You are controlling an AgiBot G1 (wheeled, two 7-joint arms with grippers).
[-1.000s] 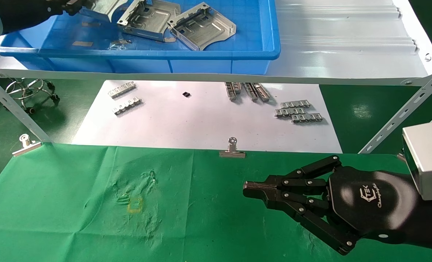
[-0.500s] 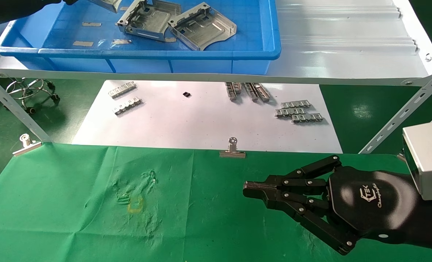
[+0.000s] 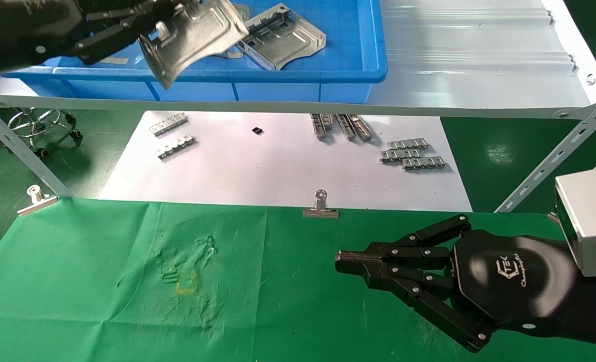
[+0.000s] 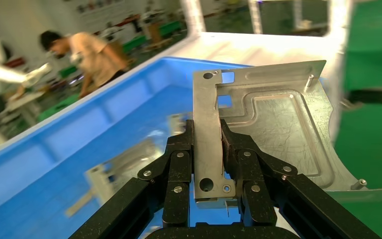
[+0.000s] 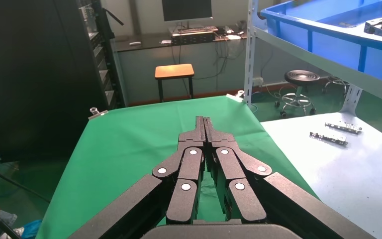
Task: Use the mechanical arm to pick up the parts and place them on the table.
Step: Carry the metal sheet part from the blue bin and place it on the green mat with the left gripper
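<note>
My left gripper is shut on a silver sheet-metal part and holds it in the air over the front rim of the blue bin. In the left wrist view the jaws clamp the part's folded edge; the plate stands out beyond them. Another part lies in the bin, and one more is mostly hidden behind the held one. My right gripper is shut and empty, parked high over the green table; it also shows in the right wrist view.
The bin sits on a white shelf with angled metal legs. Below it a white sheet holds small toothed metal strips. Binder clips pin the cloth's far edge. A faint yellow mark sits left of centre.
My left gripper has lifted a part out of the bin and carried it toward me and rightward, over the bin's front rim. The right arm has not moved.
</note>
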